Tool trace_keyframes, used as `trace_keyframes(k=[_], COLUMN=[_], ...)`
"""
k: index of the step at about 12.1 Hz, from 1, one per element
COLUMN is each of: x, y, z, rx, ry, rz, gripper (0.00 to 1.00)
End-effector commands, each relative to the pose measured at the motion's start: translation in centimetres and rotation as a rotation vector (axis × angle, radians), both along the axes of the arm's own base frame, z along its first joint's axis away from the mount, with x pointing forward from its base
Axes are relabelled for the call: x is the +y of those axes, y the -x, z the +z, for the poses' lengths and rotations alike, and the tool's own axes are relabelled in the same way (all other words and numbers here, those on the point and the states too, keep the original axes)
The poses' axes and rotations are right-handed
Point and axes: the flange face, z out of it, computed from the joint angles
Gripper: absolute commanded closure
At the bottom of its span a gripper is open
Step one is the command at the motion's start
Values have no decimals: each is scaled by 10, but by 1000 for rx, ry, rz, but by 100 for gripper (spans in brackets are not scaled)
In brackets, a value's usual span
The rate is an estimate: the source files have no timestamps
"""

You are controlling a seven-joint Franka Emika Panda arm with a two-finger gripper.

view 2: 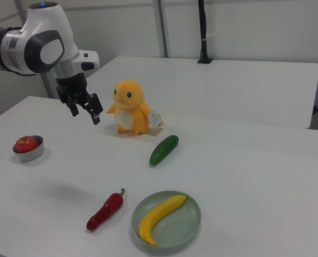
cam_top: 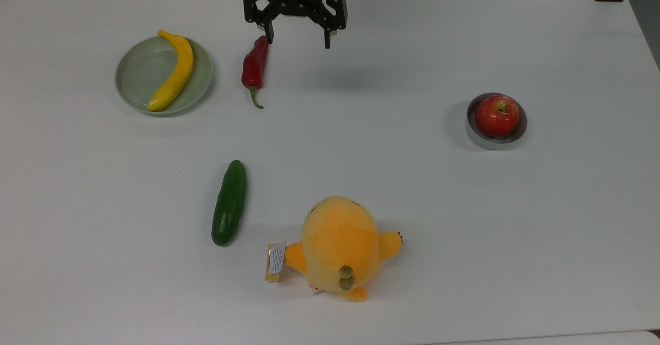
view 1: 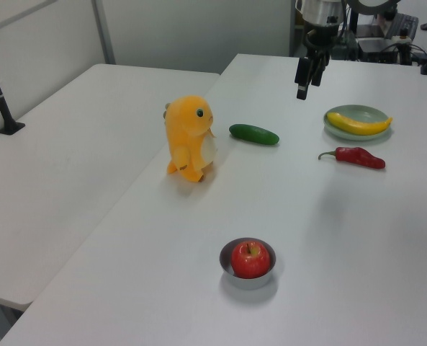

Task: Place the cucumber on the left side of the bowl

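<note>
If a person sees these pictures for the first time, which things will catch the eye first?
Probably the orange plush toy, standing near the table's front edge in the top view, with the dark green cucumber lying just to its left. Next, the red apple filling the small grey bowl at the top view's right, and the open gripper hanging above the table near the red chili pepper.

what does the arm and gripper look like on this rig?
The arm has rounded white shells with a dark grey joint cover and a blue spot on top. A silvery metal wrist section leads to the gripper, which is all black, with an open linkage frame and two slim fingers.
</note>
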Motion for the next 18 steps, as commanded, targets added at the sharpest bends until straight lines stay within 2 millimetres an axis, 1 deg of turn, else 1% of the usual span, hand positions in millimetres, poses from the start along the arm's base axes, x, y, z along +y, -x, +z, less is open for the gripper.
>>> trace_keyframes(k=[1,6,8,10,18], x=[1,-2,-9,-7,-9], y=[2,3,1,0,-1], z=[5,5,2,2,-1], rx=[40,43,51,45,47], ry=[-11,-9,-4,-2,5], rz=[-10,-14,-10,-8,2], gripper=[0,0,0,0,0])
